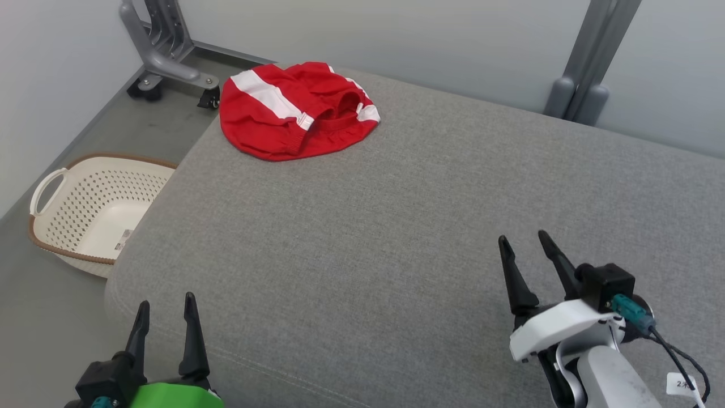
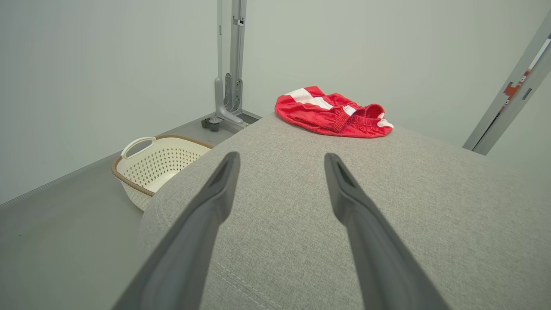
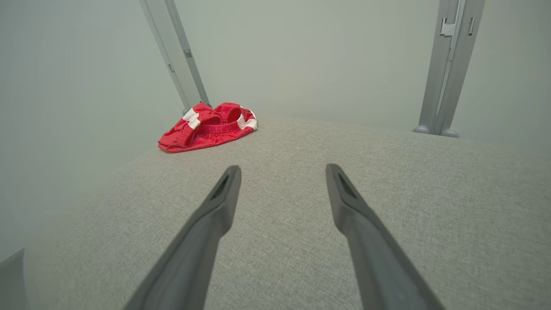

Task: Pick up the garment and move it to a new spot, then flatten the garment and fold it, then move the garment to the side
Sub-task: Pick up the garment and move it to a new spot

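- Head view, nearest: left pincer (image 1: 167, 299) wide open, empty, over the near left corner of the grey cushion (image 1: 396, 226).
- Slightly farther in, on the right: right pincer (image 1: 522, 235) likewise spread, holding nothing.
- On the floor by the cushion's left edge: white basket (image 1: 85, 209).
- Farthest: red garment (image 1: 283, 113), bunched at the far left corner, well apart from both pincers; long axis roughly left to right; ahead and slightly right of the left pincer, so probably that arm's reach.

Looking down from head height; skimming low and close from both wrists.
Shared throughout: grey cushion (image 1: 396, 226), red garment (image 1: 266, 136) far off.
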Controlling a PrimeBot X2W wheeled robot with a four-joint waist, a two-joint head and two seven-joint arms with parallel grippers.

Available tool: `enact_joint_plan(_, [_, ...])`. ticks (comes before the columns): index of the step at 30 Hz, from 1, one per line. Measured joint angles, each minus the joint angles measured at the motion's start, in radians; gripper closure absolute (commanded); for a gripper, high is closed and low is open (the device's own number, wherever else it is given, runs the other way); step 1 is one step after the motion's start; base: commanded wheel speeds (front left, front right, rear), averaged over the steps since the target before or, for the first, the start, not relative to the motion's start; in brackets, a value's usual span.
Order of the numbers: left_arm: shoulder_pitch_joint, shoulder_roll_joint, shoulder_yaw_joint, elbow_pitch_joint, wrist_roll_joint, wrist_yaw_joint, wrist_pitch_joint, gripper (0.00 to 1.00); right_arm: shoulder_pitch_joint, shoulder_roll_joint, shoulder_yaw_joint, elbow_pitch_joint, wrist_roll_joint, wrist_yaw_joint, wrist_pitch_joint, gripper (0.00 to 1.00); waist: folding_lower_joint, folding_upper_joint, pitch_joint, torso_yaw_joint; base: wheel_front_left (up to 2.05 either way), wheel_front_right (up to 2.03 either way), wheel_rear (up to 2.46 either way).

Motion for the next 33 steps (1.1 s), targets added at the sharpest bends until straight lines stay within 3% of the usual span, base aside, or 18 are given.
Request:
enact_joint_plan(4, [-0.034,0.002,0.016,-0.01,0.003,-0.001,0.0,0.0,-0.036,0.0,-0.017,-0.036,-0.043,0.0,0.006,0.0,-0.0001,0.0,0.036,-0.013,0.0,0.0,0.0])
enact_joint_plan(8, [-0.138,0.045,0.033,-0.026,0.036,-0.01,0.0,0.0,-0.074,0.0,-0.043,-0.087,-0.092,0.0,0.03,0.0,0.0,0.0,0.084,-0.034,0.0,0.0,0.0])
enact_joint_plan(18, [-0.563,0.257,0.059,0.026,0.062,-0.048,0.105,0.0,-0.14,0.0,-0.079,-0.263,-0.207,0.0,0.096,0.0,0.0,0.0,0.234,-0.119,0.0,0.0,0.0])
enact_joint_plan(26, [-0.86,0.369,0.064,0.235,0.02,-0.07,0.257,0.0,-0.156,-0.021,-0.13,-0.433,-0.248,0.0,0.147,0.0,0.0,0.0,0.378,-0.211,0.0,0.0,0.0])
enact_joint_plan(33, [-0.95,0.372,-0.031,0.426,-0.02,-0.081,0.318,0.0,-0.146,-0.028,-0.166,-0.525,-0.257,0.0,0.178,0.0,0.0002,0.0,0.499,-0.289,0.0,0.0,0.0])
